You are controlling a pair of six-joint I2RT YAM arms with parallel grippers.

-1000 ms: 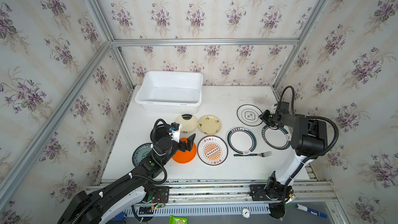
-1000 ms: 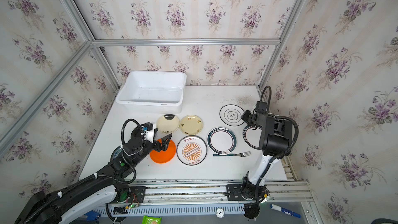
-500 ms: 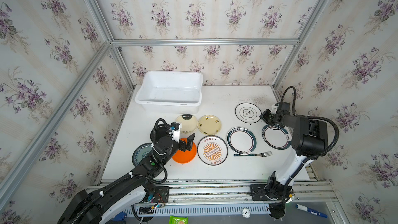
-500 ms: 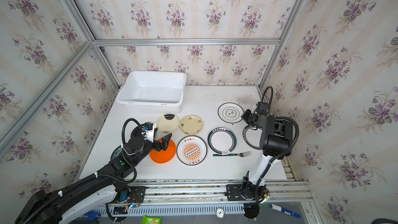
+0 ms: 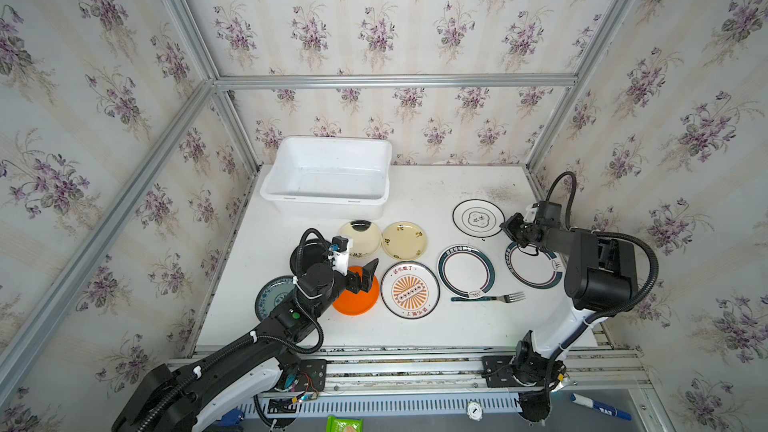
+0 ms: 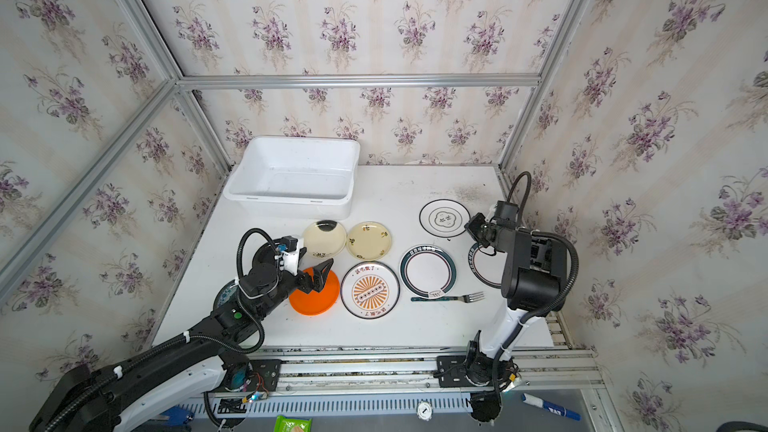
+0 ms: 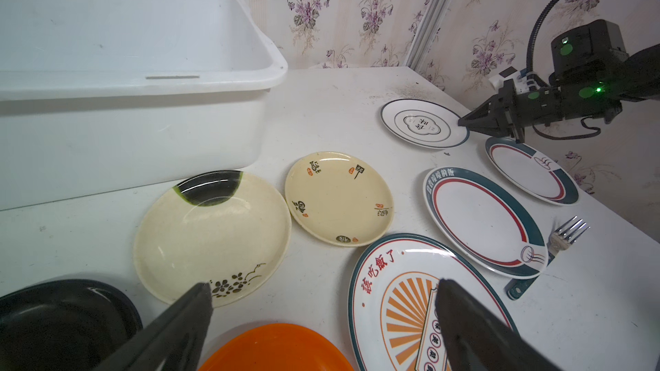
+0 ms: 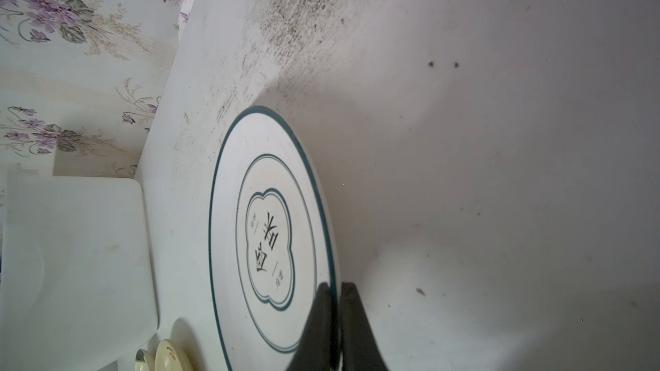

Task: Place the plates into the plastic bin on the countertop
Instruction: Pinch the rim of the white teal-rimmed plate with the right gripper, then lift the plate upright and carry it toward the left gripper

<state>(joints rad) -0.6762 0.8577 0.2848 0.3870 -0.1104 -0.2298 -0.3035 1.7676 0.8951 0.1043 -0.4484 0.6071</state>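
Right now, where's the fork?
In both top views the fork lies right of centre, along the near rim of the teal-ringed plate, right of the sunburst plate.

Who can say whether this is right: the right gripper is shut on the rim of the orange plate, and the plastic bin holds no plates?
No. The right gripper is shut on the rim of the white plate with thin teal rings, not the orange one; the right wrist view shows it. The plastic bin holds no plates.

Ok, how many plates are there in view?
9: black plate, blue patterned plate and orange plate by the left arm; two cream plates; sunburst plate; two teal-ringed plates; thin-ringed plate in the right gripper.
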